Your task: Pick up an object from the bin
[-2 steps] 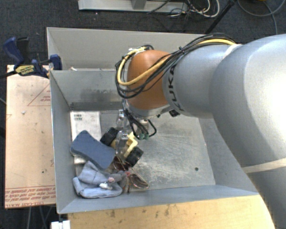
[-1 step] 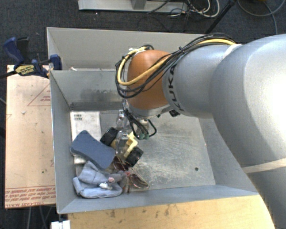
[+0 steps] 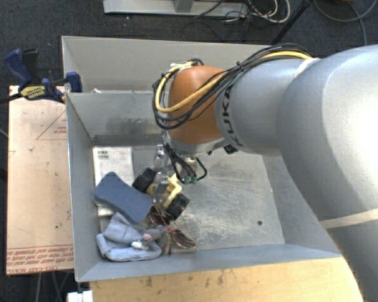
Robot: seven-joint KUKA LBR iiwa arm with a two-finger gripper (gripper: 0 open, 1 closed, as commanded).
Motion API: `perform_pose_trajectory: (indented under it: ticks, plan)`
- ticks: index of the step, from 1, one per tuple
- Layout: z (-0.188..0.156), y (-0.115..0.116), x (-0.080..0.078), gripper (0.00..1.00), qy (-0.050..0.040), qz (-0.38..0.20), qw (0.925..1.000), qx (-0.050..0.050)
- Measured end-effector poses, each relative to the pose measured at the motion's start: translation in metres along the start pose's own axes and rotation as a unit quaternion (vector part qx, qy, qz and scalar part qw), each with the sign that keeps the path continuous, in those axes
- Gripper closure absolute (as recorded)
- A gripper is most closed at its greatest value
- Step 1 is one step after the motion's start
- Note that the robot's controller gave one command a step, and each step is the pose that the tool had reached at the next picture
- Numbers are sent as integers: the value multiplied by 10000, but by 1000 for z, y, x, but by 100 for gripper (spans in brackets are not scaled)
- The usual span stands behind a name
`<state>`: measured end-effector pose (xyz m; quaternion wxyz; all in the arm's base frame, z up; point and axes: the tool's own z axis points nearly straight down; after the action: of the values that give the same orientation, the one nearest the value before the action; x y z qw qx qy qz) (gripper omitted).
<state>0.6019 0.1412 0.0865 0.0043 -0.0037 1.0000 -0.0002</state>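
Arm [image 3: 271, 106]: I read part of the KUKA lettering on its grey shell, beside the orange cover.
Bin [image 3: 239, 194]: a small heap lies at its lower left.
Paper [image 3: 113, 159]: white, flat against the left wall; its print is too small to read.
Pad [image 3: 121, 197]: blue-grey, overlapping the paper.
Cloth [image 3: 123, 238]: pale blue, crumpled below the pad.
Gripper [image 3: 167, 178]: down on the black-and-yellow thing [image 3: 170, 194] at the heap's right edge; I cannot tell if it is clenched or released.
Glasses [image 3: 179, 239]: brownish, just below.
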Motion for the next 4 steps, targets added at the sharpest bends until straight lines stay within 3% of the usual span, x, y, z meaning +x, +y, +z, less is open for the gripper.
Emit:
perform_pose_trajectory:
  ticks: [1, 2, 3, 4]
  plan:
    - [-126, 12, -6, 100, 31, 136, 9999, -9]
    - [-126, 12, -6, 100, 34, 136, 9999, -8]
    - [-118, 7, -7, 100, 29, 837, 9965, -10]
    - [-97, 5, 2, 100, 43, 1833, 9831, 4]
